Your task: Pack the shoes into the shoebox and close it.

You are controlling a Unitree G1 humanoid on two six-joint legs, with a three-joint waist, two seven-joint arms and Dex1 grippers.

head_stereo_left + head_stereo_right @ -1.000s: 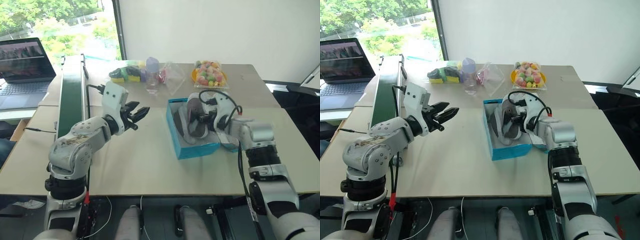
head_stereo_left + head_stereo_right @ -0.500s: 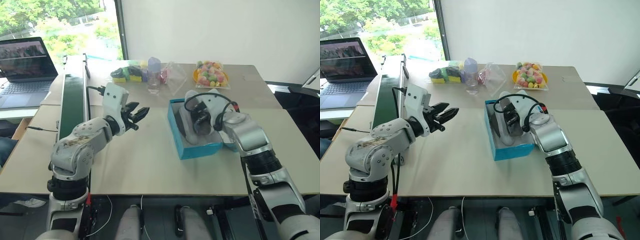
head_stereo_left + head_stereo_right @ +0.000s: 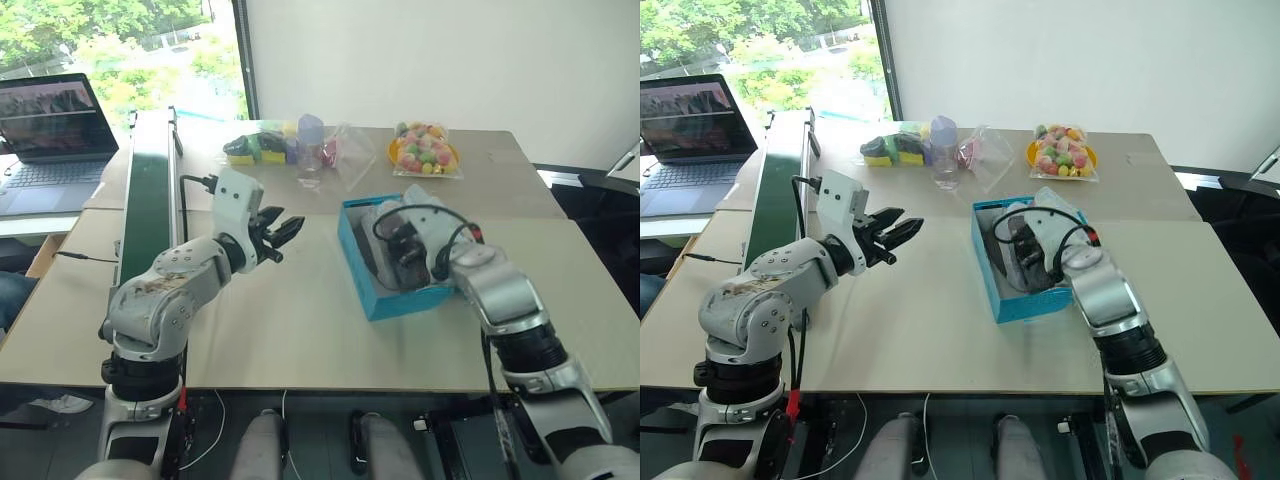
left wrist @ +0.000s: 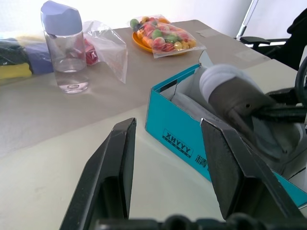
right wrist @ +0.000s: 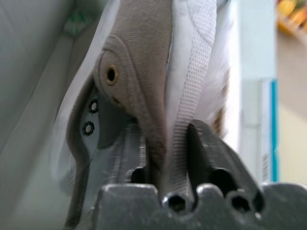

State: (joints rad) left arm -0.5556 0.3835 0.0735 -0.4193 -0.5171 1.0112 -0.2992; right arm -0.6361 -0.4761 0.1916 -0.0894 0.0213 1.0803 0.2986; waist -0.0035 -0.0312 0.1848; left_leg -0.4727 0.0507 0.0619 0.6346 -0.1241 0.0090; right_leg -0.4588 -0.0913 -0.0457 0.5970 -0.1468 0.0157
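Shoes (image 3: 400, 250) inside blue shoebox (image 3: 362, 270) on table (image 3: 300, 320) (lid open); right gripper (image 5: 165, 143) pinching a shoe's fabric edge; left gripper (image 4: 168, 158) spread apart, empty, beside the box

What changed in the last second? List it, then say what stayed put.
The right tool barely moved, and the shoe it was tipping up is still held tipped up in the shoebox. The left tool stayed open in place beside the shoebox, which did not move.
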